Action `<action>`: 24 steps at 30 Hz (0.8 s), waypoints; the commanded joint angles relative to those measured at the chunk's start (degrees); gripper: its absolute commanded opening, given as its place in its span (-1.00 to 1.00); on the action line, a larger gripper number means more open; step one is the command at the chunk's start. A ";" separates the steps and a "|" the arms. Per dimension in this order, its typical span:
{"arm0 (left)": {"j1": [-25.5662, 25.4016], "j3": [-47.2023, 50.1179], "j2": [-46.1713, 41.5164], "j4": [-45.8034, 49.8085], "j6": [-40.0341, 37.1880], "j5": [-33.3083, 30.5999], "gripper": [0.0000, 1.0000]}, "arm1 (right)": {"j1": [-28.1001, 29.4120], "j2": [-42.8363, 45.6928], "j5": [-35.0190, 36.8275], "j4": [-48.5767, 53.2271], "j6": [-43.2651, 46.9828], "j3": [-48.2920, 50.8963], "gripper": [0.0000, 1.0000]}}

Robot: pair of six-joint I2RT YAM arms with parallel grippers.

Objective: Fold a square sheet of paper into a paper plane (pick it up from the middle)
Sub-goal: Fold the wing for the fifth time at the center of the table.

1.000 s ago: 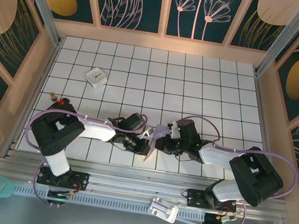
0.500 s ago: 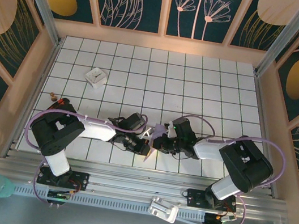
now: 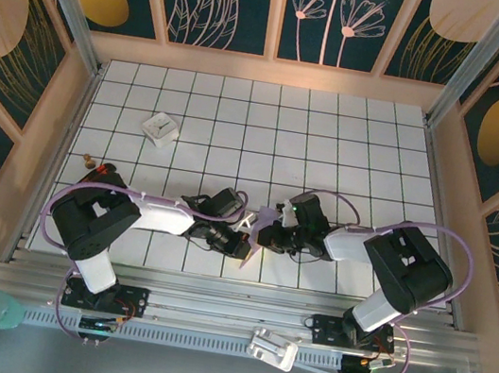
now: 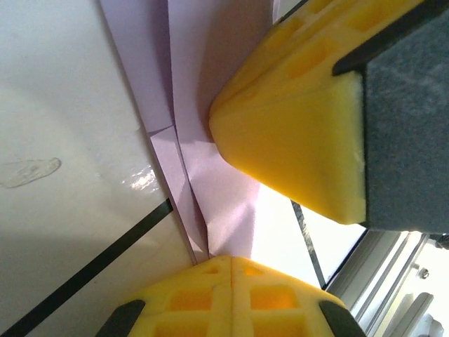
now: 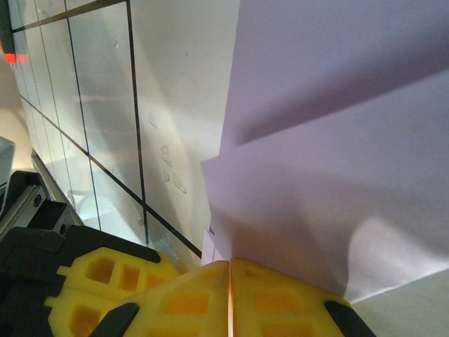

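Looking from above, the left hand [image 3: 244, 246] and right hand [image 3: 263, 237] meet tip to tip near the tabletop's [image 3: 333, 143] front edge, with the folded lavender paper [image 3: 264, 218] between them. In the left wrist view, the closed fingers [image 4: 203, 295] pinch the paper [image 4: 217, 217]. In the right wrist view, the fingers [image 5: 280, 302] are likewise clamped on the paper [image 5: 337, 175].

Matt paper plane [image 4: 210, 63], glossy tiled table [image 5: 175, 84], matt yellow plastic fingers [image 4: 280, 133].

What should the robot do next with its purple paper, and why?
Probably move the left gripper along the fold to sharpen the crease: both it and the right gripper are shut on the half-folded lavender-purple paper sheet, whose fold bulges loosely.
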State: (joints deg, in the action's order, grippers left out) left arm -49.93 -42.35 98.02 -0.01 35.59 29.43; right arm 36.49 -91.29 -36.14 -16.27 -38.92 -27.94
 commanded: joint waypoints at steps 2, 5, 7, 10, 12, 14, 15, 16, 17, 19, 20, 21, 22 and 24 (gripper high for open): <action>0.17 0.96 -2.08 4.79 1.68 -3.32 -1.00 | -0.84 -1.91 3.05 1.33 1.39 0.30 -0.81; -0.01 0.43 -4.20 0.94 4.45 -1.36 -0.90 | -0.81 -1.88 3.18 1.16 1.22 0.78 -0.82; -0.09 0.64 -5.81 -1.82 6.09 -0.28 -0.84 | -0.81 -1.83 3.18 1.16 1.25 0.87 -0.82; -0.67 1.12 -7.39 -5.16 7.81 1.32 -0.81 | -0.86 -1.87 3.18 1.14 1.24 0.96 -0.82; -1.60 1.21 -6.96 -6.51 8.27 2.58 -0.83 | -0.81 -1.90 3.18 1.20 1.30 0.88 -0.82; -2.54 0.70 -5.33 -6.35 8.10 3.46 -0.89 | -0.86 -1.84 3.25 1.41 1.51 0.67 -0.82; -2.78 0.45 -4.60 -6.16 7.96 3.56 -0.92 | -0.81 -1.87 3.27 1.46 1.56 0.70 -0.82; -2.96 0.49 -3.72 -5.93 7.84 3.60 -0.96 | -0.86 -1.79 3.27 1.58 1.56 0.70 -0.82; -3.05 0.43 -3.07 -5.68 7.76 3.46 -0.99 | -0.81 -1.65 3.27 1.59 1.55 0.78 -0.82; -3.05 0.62 -2.21 -4.94 7.67 2.38 -1.00 | -0.83 -1.35 3.36 1.68 1.56 0.93 -0.82; -3.05 0.77 -1.84 -4.83 7.81 1.65 -1.00 | -0.86 -1.27 3.36 1.64 1.59 0.96 -0.82; -3.03 1.07 -1.57 -4.89 8.04 1.14 -1.00 | -0.81 -1.20 3.42 1.76 1.57 0.96 -0.82; -3.04 1.44 -1.22 -5.29 8.30 1.14 -1.00 | -0.83 -1.10 3.44 1.81 1.56 1.04 -0.82; -3.04 2.11 -0.56 -5.70 8.42 1.07 -1.00 | -0.85 -1.02 3.45 1.87 1.57 1.05 -0.82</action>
State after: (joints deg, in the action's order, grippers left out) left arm -52.99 -41.41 96.23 -4.99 43.18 30.92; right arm 36.40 -91.44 -36.38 -16.51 -38.89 -27.94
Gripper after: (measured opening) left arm 0.061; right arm 0.091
